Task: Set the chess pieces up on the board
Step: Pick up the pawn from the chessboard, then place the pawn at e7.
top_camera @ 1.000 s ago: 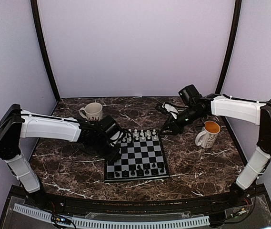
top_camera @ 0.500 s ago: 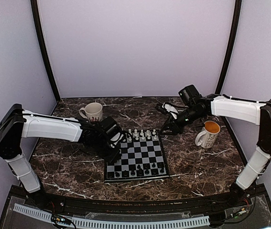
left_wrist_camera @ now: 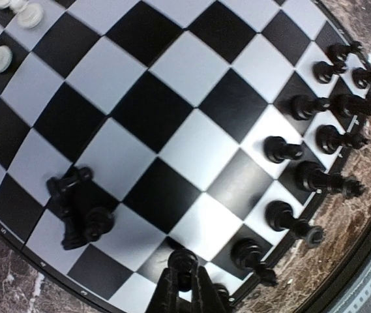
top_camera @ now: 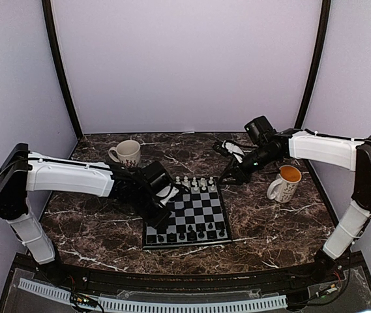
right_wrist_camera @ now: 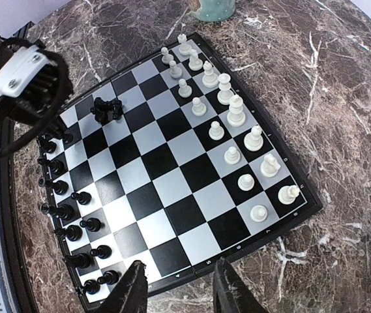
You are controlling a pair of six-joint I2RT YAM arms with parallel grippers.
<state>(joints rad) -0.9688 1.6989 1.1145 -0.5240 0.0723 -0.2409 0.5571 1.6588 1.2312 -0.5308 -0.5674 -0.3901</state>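
The board [top_camera: 196,207] lies mid-table, white chess pieces [top_camera: 195,184] along its far rows and black ones [top_camera: 192,233] along its near rows. My left gripper [top_camera: 163,214] hangs over the board's near-left corner, shut on a black pawn [left_wrist_camera: 184,266] pinched between its fingers. A few loose black pieces [left_wrist_camera: 76,205] lie in a heap on the board's left side, also seen as a small black heap [right_wrist_camera: 107,107] in the right wrist view. My right gripper [right_wrist_camera: 180,290] hovers above the board's right edge [right_wrist_camera: 192,274], open and with nothing between its fingers.
A patterned white mug [top_camera: 128,152] stands behind the board on the left. A white mug with an orange inside [top_camera: 285,182] stands to the right, below my right forearm. Dark marble tabletop [top_camera: 270,228] surrounds the board.
My left gripper slid nearer and rightward over the board's left edge and its jaws closed on the black pawn. The right arm stayed still.
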